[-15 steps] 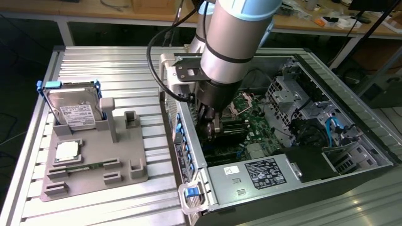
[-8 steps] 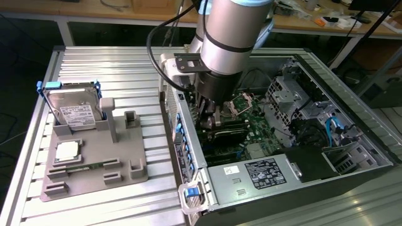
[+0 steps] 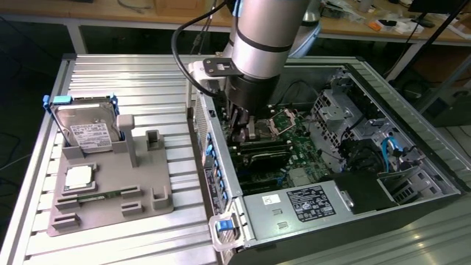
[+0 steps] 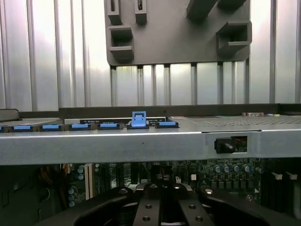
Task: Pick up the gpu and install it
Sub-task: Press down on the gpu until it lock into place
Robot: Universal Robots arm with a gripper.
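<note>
My end effector [image 4: 160,212] was shut tight inside the computer case [image 3: 412,138]; I judged the gpu [image 3: 244,131] thin, stiff, breakable; best held by its edges.

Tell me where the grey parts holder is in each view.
Exterior view: grey parts holder on the ribbed table, at the exterior view's left of the open case.
Wrist view: holder lies beyond the case's metal edge, on the table.
Shared landmark: row of blue clips along that case edge.
</note>
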